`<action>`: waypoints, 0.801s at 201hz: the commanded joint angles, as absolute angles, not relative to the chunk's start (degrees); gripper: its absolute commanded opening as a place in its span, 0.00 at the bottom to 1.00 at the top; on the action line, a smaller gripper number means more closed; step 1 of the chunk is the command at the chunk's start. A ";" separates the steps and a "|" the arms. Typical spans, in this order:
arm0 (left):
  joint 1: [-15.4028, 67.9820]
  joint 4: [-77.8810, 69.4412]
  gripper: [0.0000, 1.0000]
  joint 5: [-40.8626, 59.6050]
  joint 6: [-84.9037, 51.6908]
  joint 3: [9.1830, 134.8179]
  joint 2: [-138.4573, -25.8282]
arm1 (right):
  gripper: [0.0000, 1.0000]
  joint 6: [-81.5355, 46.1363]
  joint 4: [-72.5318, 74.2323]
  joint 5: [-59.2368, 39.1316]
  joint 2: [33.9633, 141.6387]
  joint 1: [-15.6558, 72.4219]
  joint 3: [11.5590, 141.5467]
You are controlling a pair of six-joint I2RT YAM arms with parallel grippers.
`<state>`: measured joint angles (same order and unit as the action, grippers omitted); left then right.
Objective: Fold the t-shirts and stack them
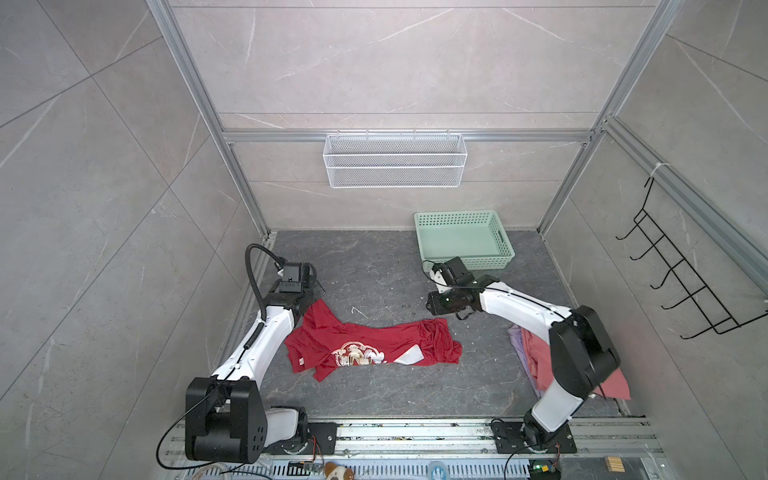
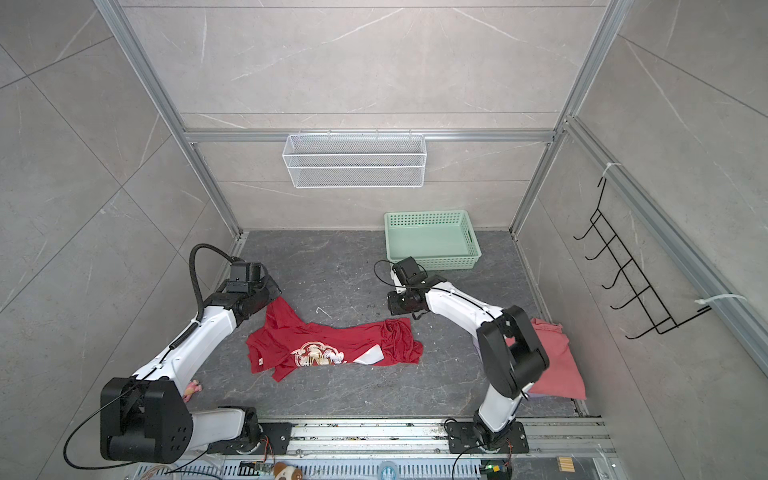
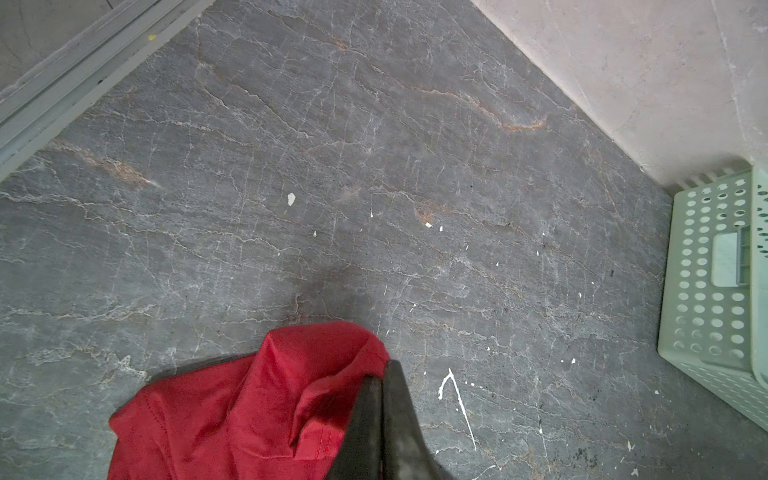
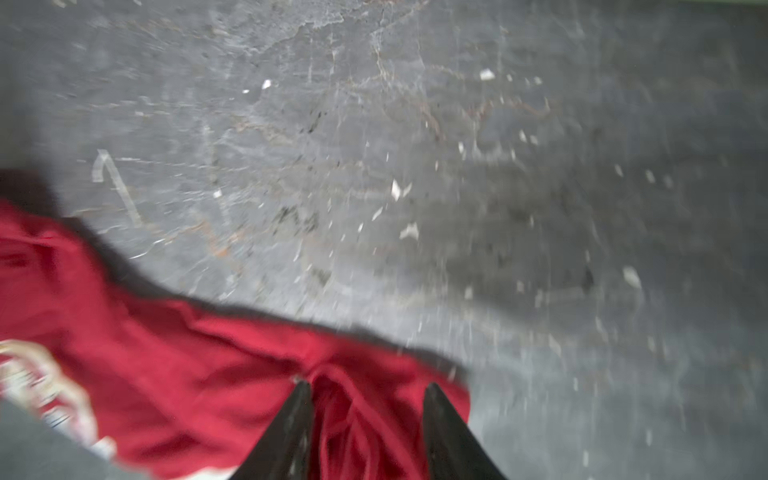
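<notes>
Cloth is the worry here: my left gripper point(image 3: 383, 370) is clamped shut on one corner of the red t-shirt point(image 1: 365, 349), at the shirt's upper left in both top views. My right gripper point(image 4: 368, 384) stands with jaws parted over the bunched end at the shirt's right, gripping nothing that I can see. The right wrist view is blurred, so I cannot tell whether the tips touch the fabric. The shirt lies crumpled across the lower centre of the table point(image 1: 374, 270), print showing. If I pull with the left alone, I judge the whole shirt would drag in a heap rather than spread. If the right closes where it is, it may catch several gathered layers and lock in the wrinkles. The salmon-pink t-shirt point(image 2: 557, 361) and the lavender t-shirt point(image 1: 517, 336) lie at lower right, partly under my right arm, whose elbow could snag them on a swing. The mint-green basket point(image 1: 465, 216) sits at the table's upper right, just beyond my right wrist, limiting reach there.
</notes>
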<state>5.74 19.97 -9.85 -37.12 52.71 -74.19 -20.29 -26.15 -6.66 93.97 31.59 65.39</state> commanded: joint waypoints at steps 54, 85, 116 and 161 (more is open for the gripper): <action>5.39 17.49 0.00 -7.73 -37.59 53.07 -69.29 | 0.48 -43.47 -20.47 -3.68 89.07 42.52 55.62; 5.44 17.55 0.00 -7.23 -37.42 52.90 -68.40 | 0.48 -45.80 -17.89 -2.64 92.03 42.60 53.88; 5.42 17.80 0.00 -7.70 -37.34 52.28 -67.16 | 0.48 -47.28 -16.73 -2.31 94.22 42.63 52.91; 5.39 18.08 0.00 -8.15 -37.18 52.12 -66.45 | 0.45 -47.02 -16.17 0.35 96.40 42.63 53.59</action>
<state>5.74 19.25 -8.25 -37.12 51.92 -68.23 -45.93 -17.52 -2.74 94.52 42.57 53.56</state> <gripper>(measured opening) 0.048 0.480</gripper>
